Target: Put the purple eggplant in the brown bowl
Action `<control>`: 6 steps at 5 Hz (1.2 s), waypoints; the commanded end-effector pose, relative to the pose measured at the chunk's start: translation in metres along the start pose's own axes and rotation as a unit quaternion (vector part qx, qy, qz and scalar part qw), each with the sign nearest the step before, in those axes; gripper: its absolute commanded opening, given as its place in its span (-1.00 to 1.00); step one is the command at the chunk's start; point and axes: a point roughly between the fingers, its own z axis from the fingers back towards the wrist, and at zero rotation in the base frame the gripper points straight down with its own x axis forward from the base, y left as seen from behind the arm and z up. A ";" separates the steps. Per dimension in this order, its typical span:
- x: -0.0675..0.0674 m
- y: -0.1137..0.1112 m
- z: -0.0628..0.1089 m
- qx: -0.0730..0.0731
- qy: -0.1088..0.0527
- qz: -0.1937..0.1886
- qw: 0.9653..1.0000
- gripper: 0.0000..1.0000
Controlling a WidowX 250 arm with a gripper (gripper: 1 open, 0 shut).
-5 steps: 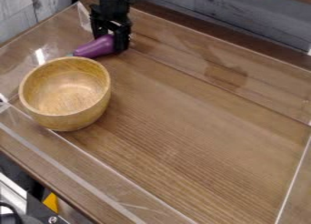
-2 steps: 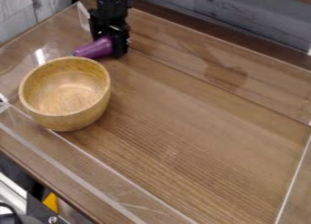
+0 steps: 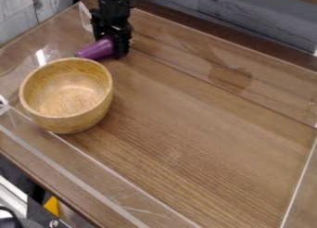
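The purple eggplant (image 3: pixel 91 50) lies on the wooden table at the back left, its thick end pointing right. My black gripper (image 3: pixel 113 48) comes straight down over that right end, with a finger on either side of it and closed against it. The eggplant still rests on the table surface. The brown bowl (image 3: pixel 107 83) stands upright and empty in front of the eggplant, a short way to the left and nearer the camera, apart from both.
A low clear plastic wall (image 3: pixel 148 196) rims the table (image 3: pixel 210 111) along the front and sides. A grey plank wall (image 3: pixel 247 14) runs behind. Black and yellow hardware (image 3: pixel 47 209) sits below the front-left corner.
The gripper has shifted a little left and down onto the eggplant's right end and its fingers have closed there. Eggplant and bowl stay where they were.
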 end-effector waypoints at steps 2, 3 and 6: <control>-0.001 0.006 0.029 0.015 -0.028 0.012 0.999 -1.00; -0.003 0.006 0.029 0.013 -0.028 0.015 0.999 -1.00; -0.006 0.005 0.032 0.006 -0.028 0.025 0.999 -1.00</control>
